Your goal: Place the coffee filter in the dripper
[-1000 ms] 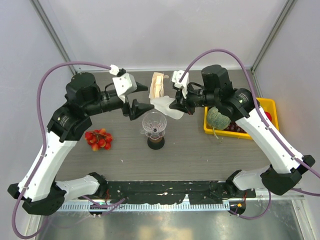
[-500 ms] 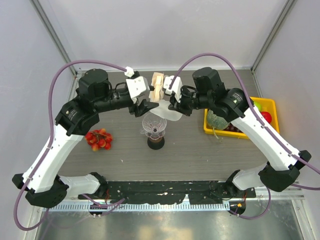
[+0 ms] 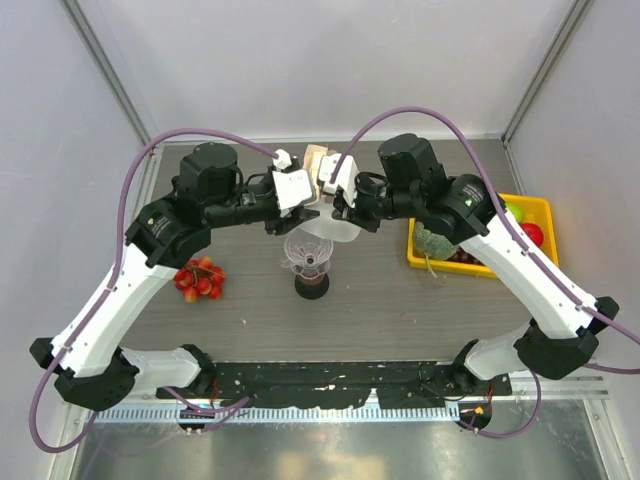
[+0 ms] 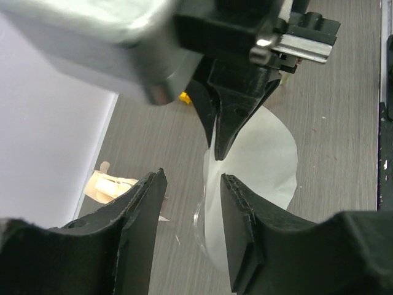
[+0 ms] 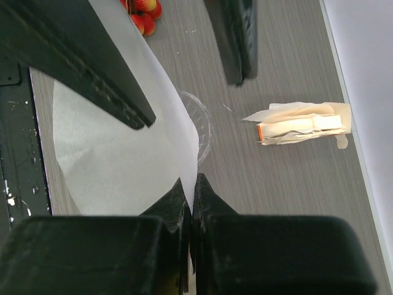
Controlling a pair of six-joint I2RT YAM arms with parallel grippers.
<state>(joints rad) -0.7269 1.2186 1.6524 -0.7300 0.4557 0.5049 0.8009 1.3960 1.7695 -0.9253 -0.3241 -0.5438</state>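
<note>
The coffee filter [image 3: 338, 229], a thin white fan-shaped sheet, hangs in the air just above and behind the dripper [image 3: 308, 250]. The dripper is a clear ribbed funnel standing on a dark brown cup [image 3: 312, 284]. My right gripper [image 3: 337, 208] is shut on the filter's upper edge, as the right wrist view [image 5: 193, 183] shows. My left gripper [image 3: 303, 214] is open. In the left wrist view [image 4: 192, 176] its jaws straddle the filter's [image 4: 258, 160] left edge and are closing. The dripper's rim [image 5: 201, 123] shows below the sheet [image 5: 116, 153].
A beige packet with orange marks [image 3: 316, 165] stands at the back, close behind both grippers. Strawberries [image 3: 198, 278] lie at the left. A yellow tray [image 3: 535, 210] with a melon and other fruit sits at the right.
My left arm has swung right and its open jaws have come up to the filter's edge. My right gripper has held the filter almost still.
</note>
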